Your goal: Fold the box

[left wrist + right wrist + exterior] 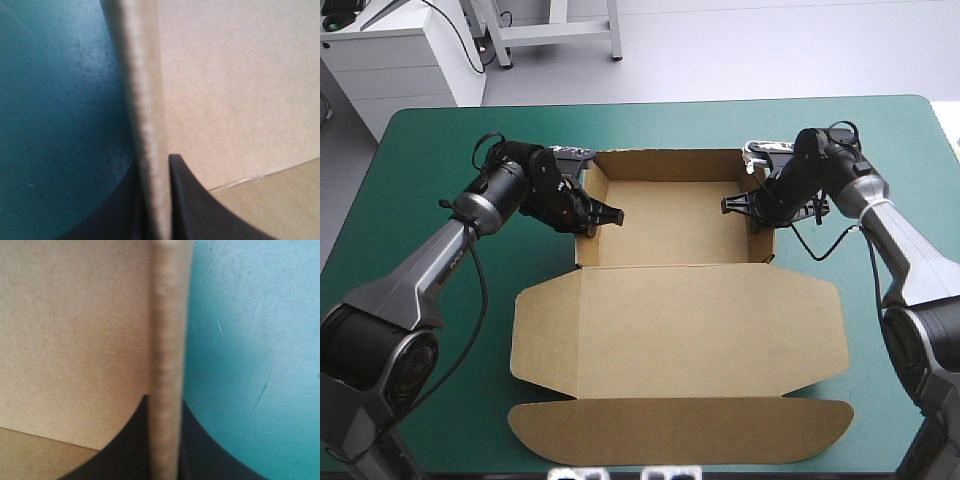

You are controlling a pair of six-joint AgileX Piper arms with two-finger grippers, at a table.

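Observation:
The brown box point(675, 230) stands as an open tray at mid-table, walls raised, with its lid point(680, 335) lying flat toward the near edge. My left gripper point(590, 215) straddles the tray's left wall, shut on it; in the left wrist view that wall's edge point(145, 115) runs up between the black fingers point(187, 200). My right gripper point(757, 205) is shut on the right wall in the same way, and the right wrist view has the wall's edge point(167, 360) rising from between its fingers point(125, 450), the tray's inside on one side and the cover on the other.
The teal-green cover point(430, 200) lies bare around the box on both sides. The lid's rounded front flap point(680, 432) reaches close to the table's near edge. White cabinets stand beyond the far left corner.

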